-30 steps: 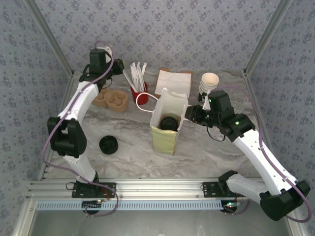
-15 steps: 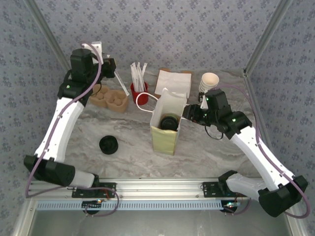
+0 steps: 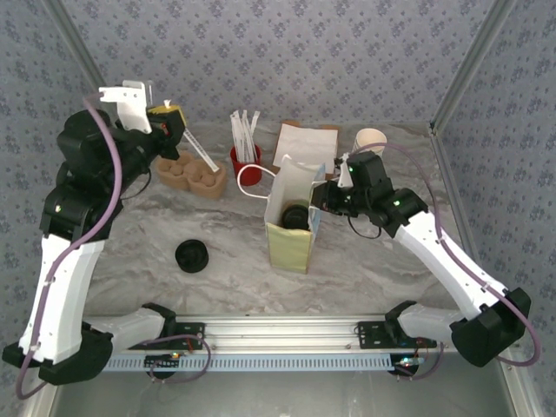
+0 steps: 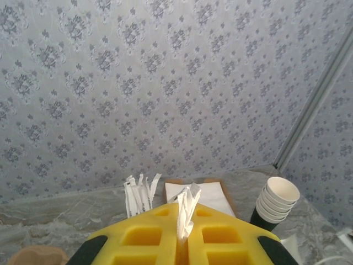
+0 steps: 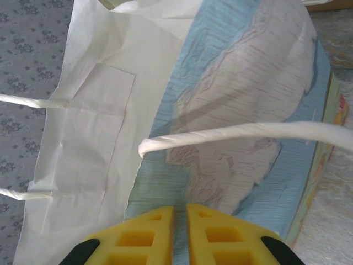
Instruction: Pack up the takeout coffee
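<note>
The left gripper (image 4: 183, 221) has its yellow fingers squeezed together on a thin white stick (image 3: 201, 155). It holds the stick high up, well to the left of the paper bag (image 3: 291, 248), likely to carry it over and drop it in. The right gripper (image 5: 179, 218) has its fingers almost together at the bag's right top edge. It seems to pinch the paper, probably so the bag stands steady with its mouth wide. The coffee cup (image 3: 296, 215), black lid on, stands inside the bag.
</note>
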Robot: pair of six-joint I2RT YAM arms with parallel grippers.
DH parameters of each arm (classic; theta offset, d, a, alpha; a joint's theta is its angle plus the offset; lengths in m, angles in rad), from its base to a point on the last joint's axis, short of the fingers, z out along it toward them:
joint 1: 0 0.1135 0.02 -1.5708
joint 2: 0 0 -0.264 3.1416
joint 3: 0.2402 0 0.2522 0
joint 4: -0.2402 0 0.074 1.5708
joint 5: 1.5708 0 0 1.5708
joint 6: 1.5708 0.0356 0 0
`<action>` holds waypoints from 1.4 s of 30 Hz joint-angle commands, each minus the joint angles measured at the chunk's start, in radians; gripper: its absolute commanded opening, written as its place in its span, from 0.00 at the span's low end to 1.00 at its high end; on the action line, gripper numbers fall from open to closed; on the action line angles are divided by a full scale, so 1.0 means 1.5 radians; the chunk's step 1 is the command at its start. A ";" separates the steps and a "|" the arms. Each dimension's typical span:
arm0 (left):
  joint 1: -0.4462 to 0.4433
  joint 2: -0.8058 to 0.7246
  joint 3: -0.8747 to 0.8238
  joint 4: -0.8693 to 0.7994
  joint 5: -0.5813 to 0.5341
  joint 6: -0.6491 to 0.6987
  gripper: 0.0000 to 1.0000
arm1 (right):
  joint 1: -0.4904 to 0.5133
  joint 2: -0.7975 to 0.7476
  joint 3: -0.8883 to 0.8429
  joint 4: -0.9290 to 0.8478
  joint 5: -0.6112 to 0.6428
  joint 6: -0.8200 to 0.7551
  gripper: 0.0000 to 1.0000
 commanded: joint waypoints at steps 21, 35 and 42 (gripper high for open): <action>-0.227 0.046 0.057 0.004 -0.056 0.050 0.11 | 0.070 0.036 0.055 0.048 -0.018 0.018 0.16; -0.311 0.089 -0.030 0.046 -0.101 0.033 0.11 | 0.062 -0.015 0.077 -0.019 0.028 0.007 0.32; -0.330 0.054 -0.138 0.067 -0.096 -0.004 0.11 | 0.055 -0.023 0.102 -0.062 0.043 -0.004 0.45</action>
